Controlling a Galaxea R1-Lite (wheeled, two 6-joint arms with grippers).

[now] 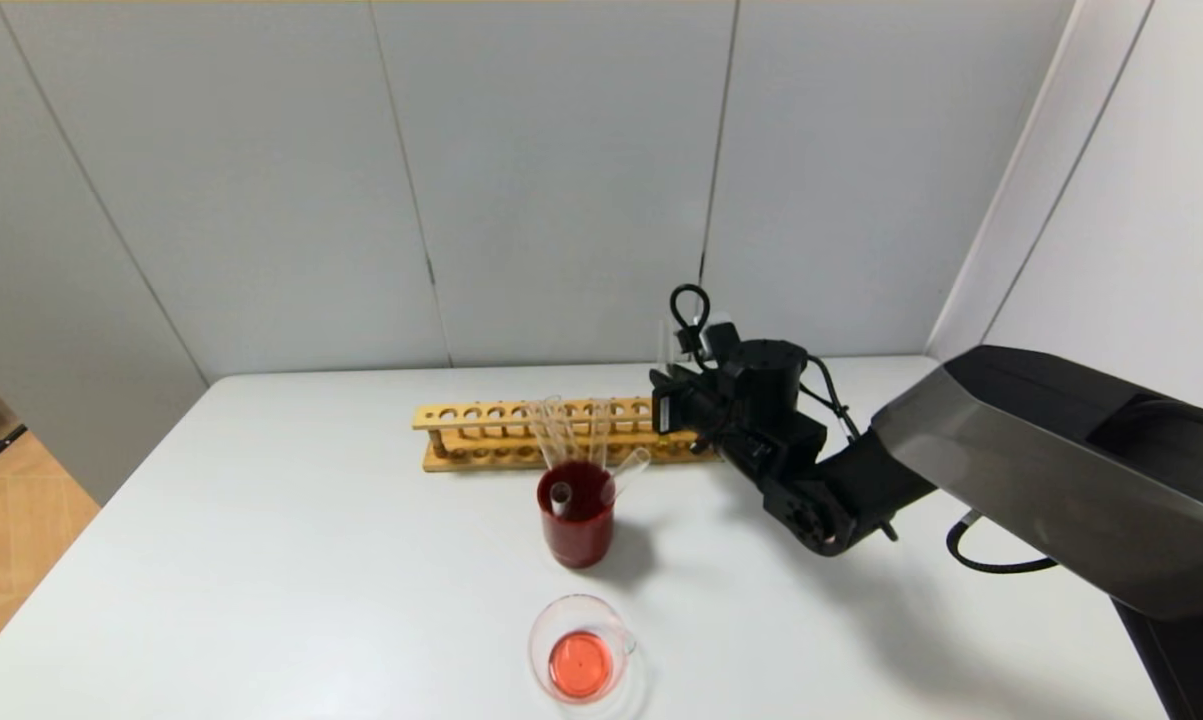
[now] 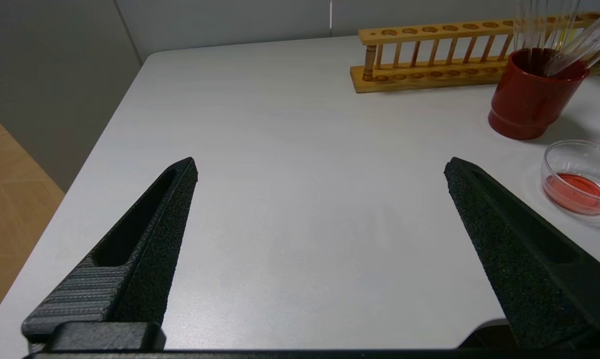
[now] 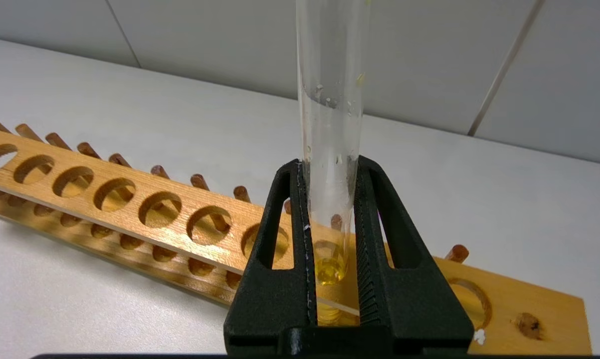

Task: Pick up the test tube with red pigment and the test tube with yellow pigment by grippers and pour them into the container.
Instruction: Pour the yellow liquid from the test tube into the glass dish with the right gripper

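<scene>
Red cup (image 1: 576, 525) with tubes blocks rack (image 1: 481, 432) front; container (image 1: 581, 658) approach open.

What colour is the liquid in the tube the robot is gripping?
Yellow, pooled in the tube's rounded tip; the right wrist view shows it best.

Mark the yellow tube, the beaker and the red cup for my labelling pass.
test tube with yellow pigment (image 3: 329, 267), right wrist view, yellow liquid at its tip.
container (image 1: 551, 630), head view, glass rim.
red cup (image 1: 576, 545), head view, outer wall.
</scene>
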